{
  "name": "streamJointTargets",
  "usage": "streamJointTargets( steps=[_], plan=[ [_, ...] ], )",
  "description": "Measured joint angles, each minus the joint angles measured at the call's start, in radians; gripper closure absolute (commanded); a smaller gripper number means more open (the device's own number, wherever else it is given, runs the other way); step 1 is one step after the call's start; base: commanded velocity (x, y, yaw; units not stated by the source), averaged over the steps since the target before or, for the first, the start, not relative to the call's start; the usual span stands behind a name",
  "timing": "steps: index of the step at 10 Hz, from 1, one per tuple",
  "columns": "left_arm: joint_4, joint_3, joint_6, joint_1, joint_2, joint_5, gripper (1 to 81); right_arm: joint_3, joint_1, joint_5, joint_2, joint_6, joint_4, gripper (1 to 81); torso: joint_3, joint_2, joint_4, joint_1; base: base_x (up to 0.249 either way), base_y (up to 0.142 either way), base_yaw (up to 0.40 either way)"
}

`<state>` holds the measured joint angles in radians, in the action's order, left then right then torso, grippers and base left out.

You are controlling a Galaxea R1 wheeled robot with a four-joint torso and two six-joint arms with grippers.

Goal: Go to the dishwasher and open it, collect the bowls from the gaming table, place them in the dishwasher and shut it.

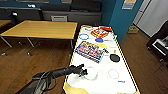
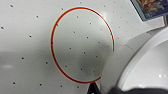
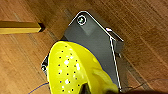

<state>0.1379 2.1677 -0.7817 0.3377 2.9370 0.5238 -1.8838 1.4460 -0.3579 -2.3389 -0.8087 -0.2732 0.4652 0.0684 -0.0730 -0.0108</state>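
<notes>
I'm reaching my left gripper (image 1: 83, 72) over the near end of the white gaming table (image 1: 105, 83), right at the rim of a white bowl (image 1: 90, 73). In the left wrist view the bowl (image 2: 140, 62) sits just beside a red ring (image 2: 82, 45) printed on the perforated surface. I can't tell whether my left claw is released or clenched on the rim; the fingers are hidden.

My right arm is hanging over the wooden floor (image 3: 22, 60). A yellow perforated bowl (image 3: 72, 70) is sitting close under that wrist camera, looking carried, but I can't see the fingers, so I can't confirm the grasp.

The dishwasher isn't at this spot; I'm at the table, so collecting is the step in hand.

Risks as I'm judging them:
- The table is smooth, so a push on the rim rather than a pinch is likely sending the white bowl skating toward the near edge and off.
- A pinch on one side of a round rim is tilting the bowl as it lifts; it could be slipping out.
- The colourful game box (image 1: 90, 51) and the black paddle (image 1: 114, 57) are lying further up the table, well apart from the bowl; a wide swing could be clipping them.
- If the yellow bowl is only loosely held, driving off could be dropping it.
</notes>
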Motion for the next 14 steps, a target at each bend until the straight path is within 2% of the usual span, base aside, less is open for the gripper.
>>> streamJointTargets(
  steps=[3,5,8,9,11,12,14],
  plan=[
    [0.0,-0.253,0.0,-0.075,-0.151,0.011,81.1,0.014,0.017,-0.003,0.034,0.0,-0.009,81.1,0.0,0.0,0.0,0.0,0.0,0.0,0.0],
    [0.0,-0.444,-0.001,-0.119,-0.316,0.018,81.1,0.014,0.053,-0.013,0.043,0.0,-0.017,81.1,0.0,0.0,0.0,0.0,0.0,0.0,0.0],
    [0.001,-0.713,0.0,-0.118,-0.596,0.033,81.1,0.012,0.098,-0.018,0.068,0.001,-0.061,81.1,0.0,0.0,0.0,0.0,0.0,0.0,0.0],
    [0.016,-0.773,0.001,-0.092,-0.682,0.032,81.1,0.012,0.107,-0.018,0.067,0.001,-0.073,81.1,0.0,0.0,0.0,0.0,0.0,0.0,0.0],
    [0.056,-0.858,0.012,0.045,-0.818,0.032,81.1,-0.007,0.144,-0.048,0.066,0.001,-0.093,81.1,0.0,0.0,0.0,0.0,0.0,0.0,0.0],
    [0.08,-0.884,0.018,0.122,-0.858,0.016,81.1,-0.028,0.159,-0.073,0.066,0.0,-0.094,81.1,0.0,0.0,0.0,0.0,0.0,0.0,0.0],
    [0.134,-0.932,0.022,0.284,-0.905,-0.056,81.1,-0.081,0.175,-0.123,0.065,0.0,-0.094,81.1,0.0,0.0,0.0,0.0,0.0,0.0,0.0]
  ],
)
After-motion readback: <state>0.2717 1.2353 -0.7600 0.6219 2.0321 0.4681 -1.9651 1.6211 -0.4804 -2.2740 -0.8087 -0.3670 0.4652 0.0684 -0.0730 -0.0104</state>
